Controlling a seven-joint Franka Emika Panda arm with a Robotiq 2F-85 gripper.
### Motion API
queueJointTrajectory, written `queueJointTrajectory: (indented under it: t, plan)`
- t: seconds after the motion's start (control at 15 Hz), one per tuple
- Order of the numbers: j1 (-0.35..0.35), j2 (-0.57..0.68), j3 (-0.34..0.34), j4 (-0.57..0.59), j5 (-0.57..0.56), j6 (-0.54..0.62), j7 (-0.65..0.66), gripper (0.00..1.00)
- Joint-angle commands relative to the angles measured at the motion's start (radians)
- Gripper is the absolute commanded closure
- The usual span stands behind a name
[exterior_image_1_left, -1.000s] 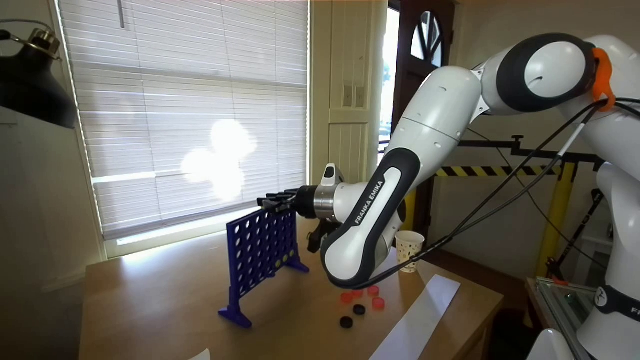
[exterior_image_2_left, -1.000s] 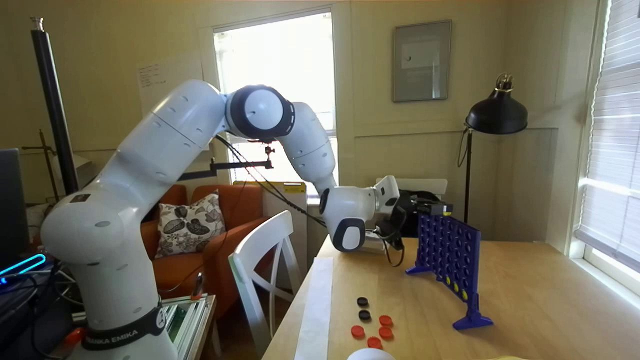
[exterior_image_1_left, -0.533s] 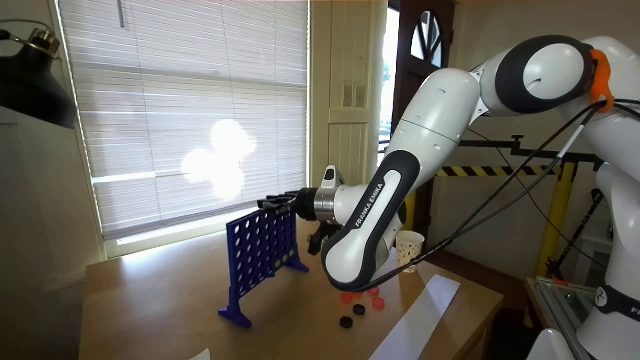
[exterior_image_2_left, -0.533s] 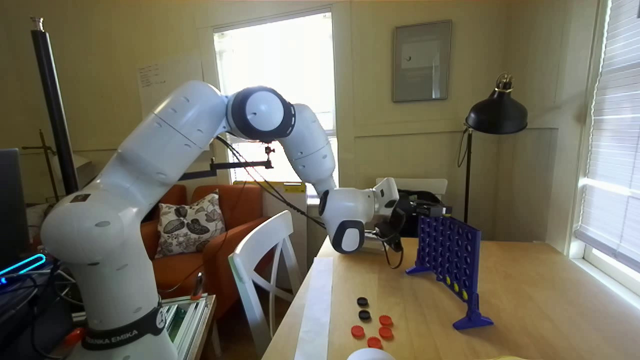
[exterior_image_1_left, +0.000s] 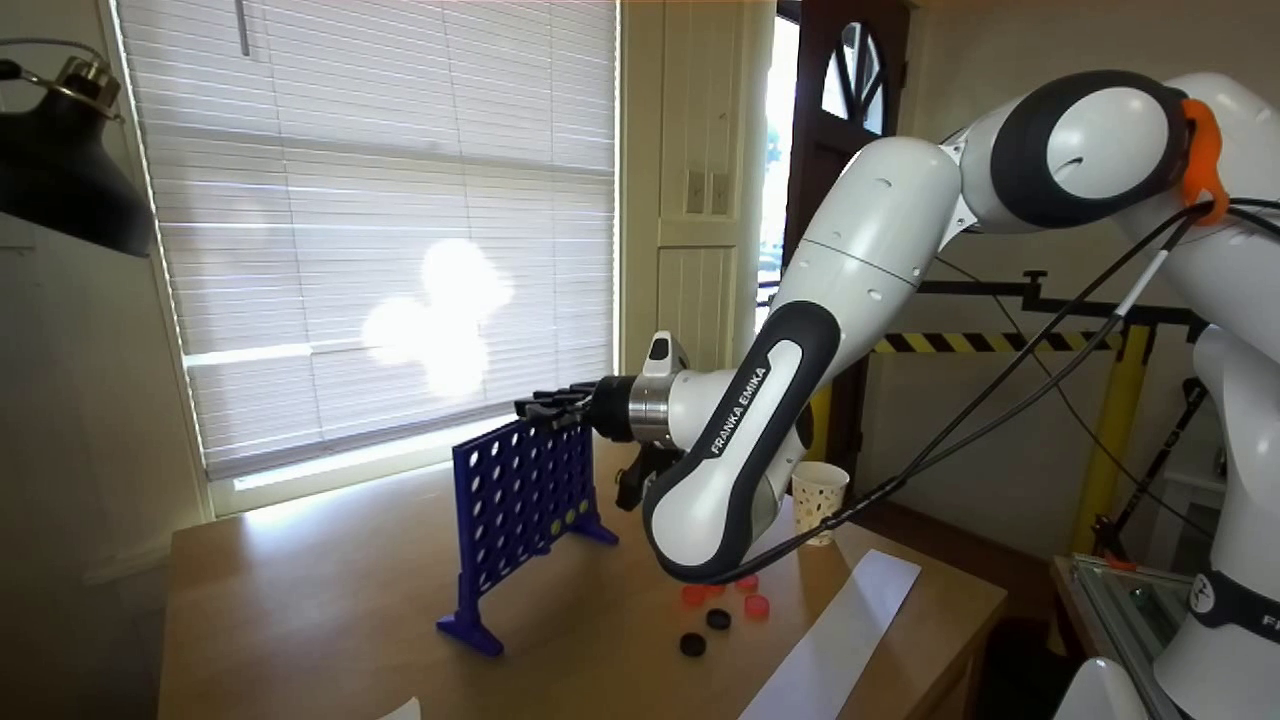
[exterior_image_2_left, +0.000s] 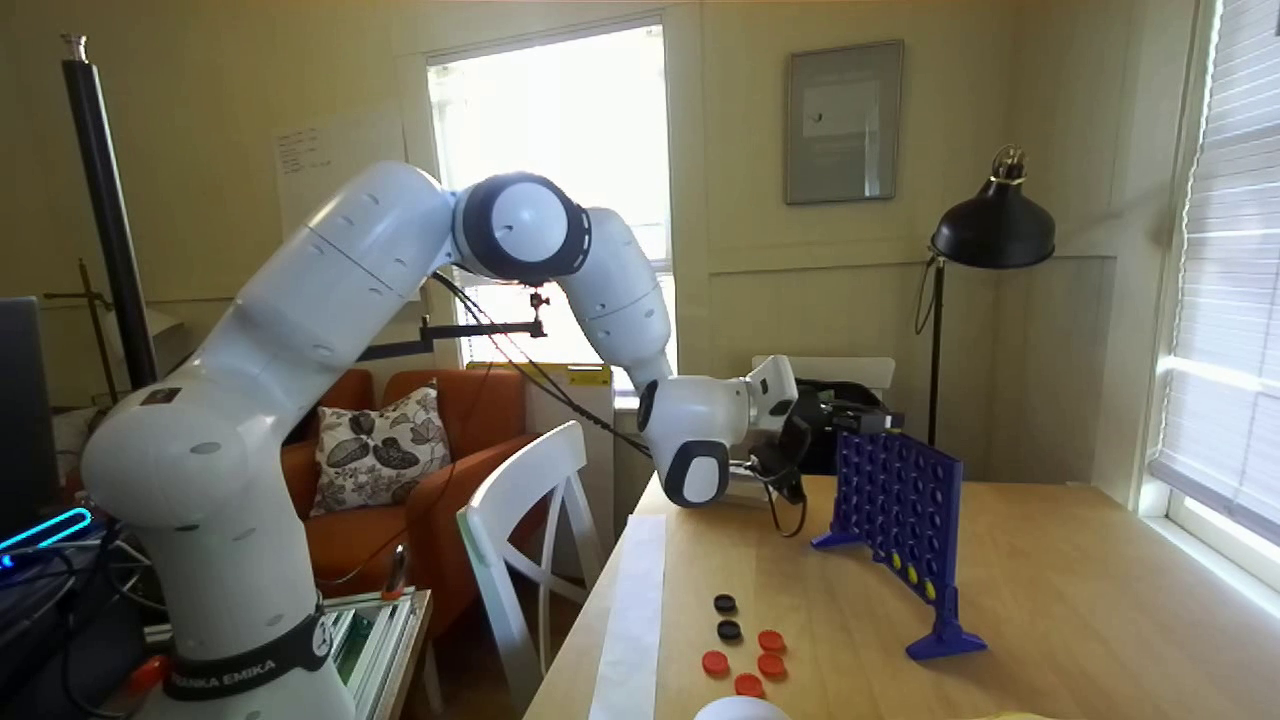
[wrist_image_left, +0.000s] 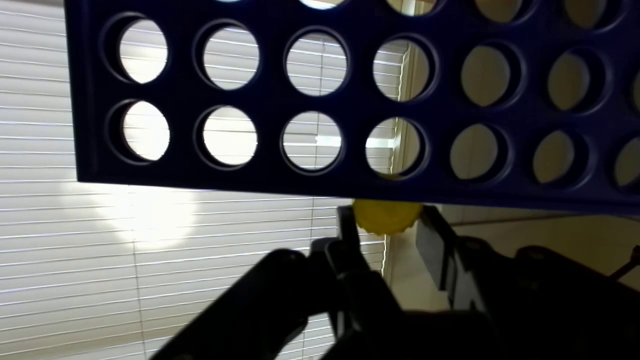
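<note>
Ext view: wood tbl (exterior_image_1_left: 300, 600) nr blinds (exterior_image_1_left: 370, 220).

Daylight comes through white slatted blinds (exterior_image_1_left: 360, 150), visible in both exterior views. To their right in an exterior view stand cream panelling (exterior_image_1_left: 695, 300) and a dark door (exterior_image_1_left: 820, 150) with a fan-shaped pane; the floor (exterior_image_1_left: 940, 530) there is dark brown. In an exterior view, a glaring window (exterior_image_2_left: 550, 120) breaks the far cream wall (exterior_image_2_left: 740, 150); a framed picture (exterior_image_2_left: 845, 125) hangs right of it, with a black lamp (exterior_image_2_left: 995, 230) farther right. On the left sits an orange armchair (exterior_image_2_left: 485, 405) bearing a patterned cushion (exterior_image_2_left: 380, 450); nearer, a white chair (exterior_image_2_left: 525, 470) stands beside the pale wooden bench (exterior_image_2_left: 1100, 580).
</note>
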Motion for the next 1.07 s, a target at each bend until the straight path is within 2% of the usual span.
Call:
queueJointTrajectory:
  t: [0.0,0.27,0.33,0.6,0.73,0.8,1.0]
  plan:
    - [-0.001,0.013,0.006,0.001,-0.015,0.027,0.019,0.33]
    - [0.000,0.014,0.009,0.001,-0.015,0.027,0.020,0.05]
    - [0.000,0.013,0.010,0.001,-0.014,0.027,0.021,0.01]
    - [0.007,-0.012,0.009,-0.008,-0.004,0.037,0.012,0.00]
    - [0.042,-0.048,-0.025,-0.002,0.010,0.004,0.015,0.00]
    - [0.026,-0.078,0.006,-0.023,0.017,0.005,-0.008,0.00]
    - [0.038,-0.164,0.025,-0.080,0.048,0.002,-0.020,0.00]
